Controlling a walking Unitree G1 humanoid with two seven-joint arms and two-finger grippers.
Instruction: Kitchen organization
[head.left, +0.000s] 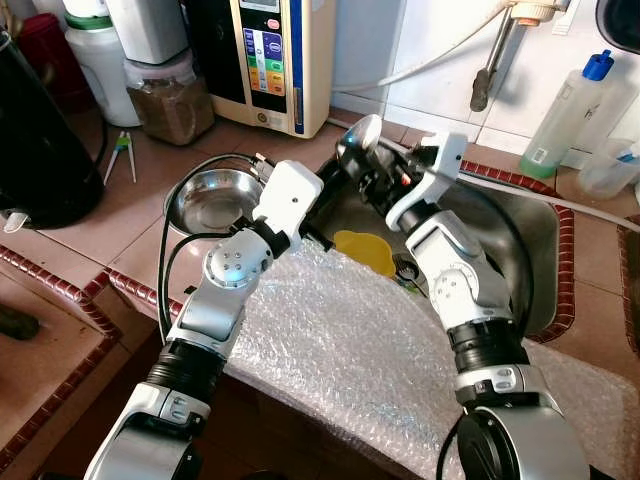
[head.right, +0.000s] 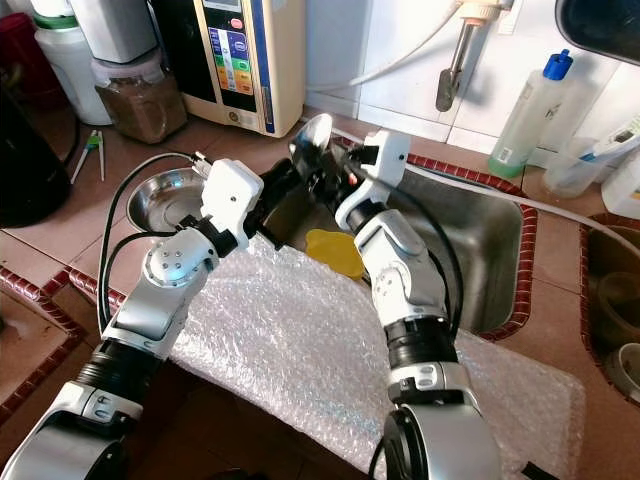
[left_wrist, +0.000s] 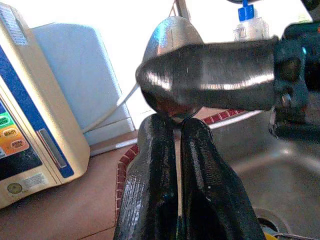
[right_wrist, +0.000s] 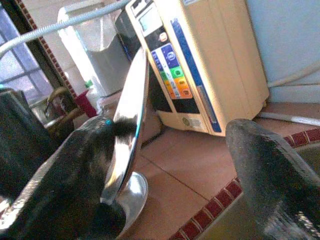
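Countertop of terracotta tiles (head.left: 120, 225) with a red patterned edge runs under everything I see, and a stainless steel sink basin (head.left: 520, 235) is set into it. A sheet of clear bubble wrap (head.left: 340, 340) lies over the counter's front edge and partly over the sink. At the back stands a cream box-shaped appliance with a blue stripe (head.left: 270, 60); its panel has coloured buttons, but I cannot read any lettering on them. Beside it sits a clear plastic jar of brown powder (head.left: 172, 98), and a white squeeze bottle with a blue cap (head.left: 565, 115) stands by the wall on the far side of the sink. A round stainless steel bowl (head.left: 210, 198) rests on the tiles just left of the sink, and a yellow cloth-like piece (head.left: 365, 250) lies in the basin.

Both arms meet over the sink's back left corner. My left gripper (left_wrist: 175, 127) has its fingers pressed together on the handle of a large shiny metal spoon (left_wrist: 172, 42). My right gripper (right_wrist: 175, 145) stands wide apart, one finger lying against the spoon, which is held tilted on edge above the counter.
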